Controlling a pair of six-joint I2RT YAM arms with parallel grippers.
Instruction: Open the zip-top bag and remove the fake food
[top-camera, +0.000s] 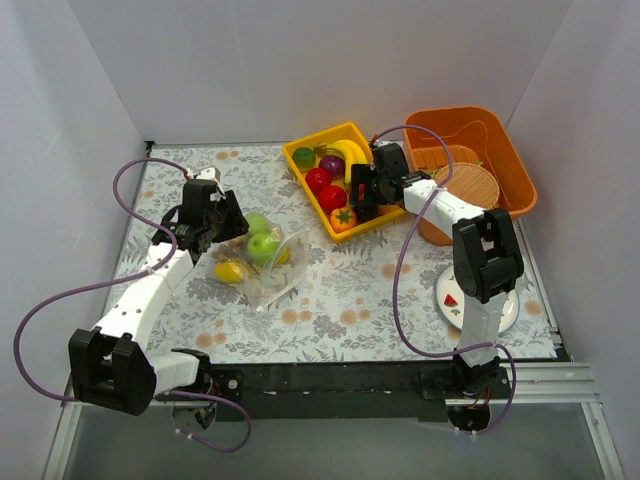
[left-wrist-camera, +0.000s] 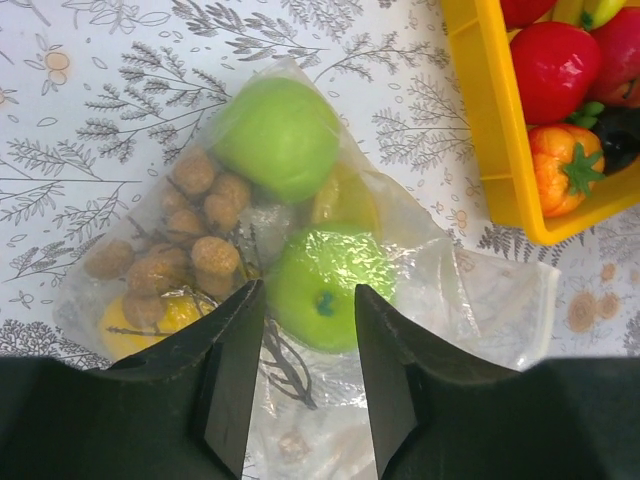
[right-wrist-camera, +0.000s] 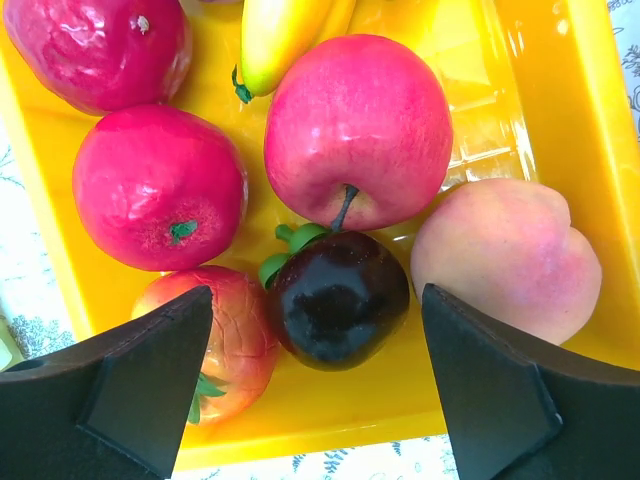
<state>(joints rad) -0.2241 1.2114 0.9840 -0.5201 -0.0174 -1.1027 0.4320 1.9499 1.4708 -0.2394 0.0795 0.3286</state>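
On the table (top-camera: 340, 300) beside the yellow tray (left-wrist-camera: 500, 150) lies the zip-top bag (left-wrist-camera: 480, 300), limp, likely slippery, fake food (left-wrist-camera: 275, 135) inside; left hand (left-wrist-camera: 308, 296) spread empty above; best pinched at a free edge.

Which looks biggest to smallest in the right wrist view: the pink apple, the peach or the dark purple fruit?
Largest: the pink apple.
Next: the peach, so close in size that I would not insist on this order.
Smallest: the dark purple fruit, clearly.
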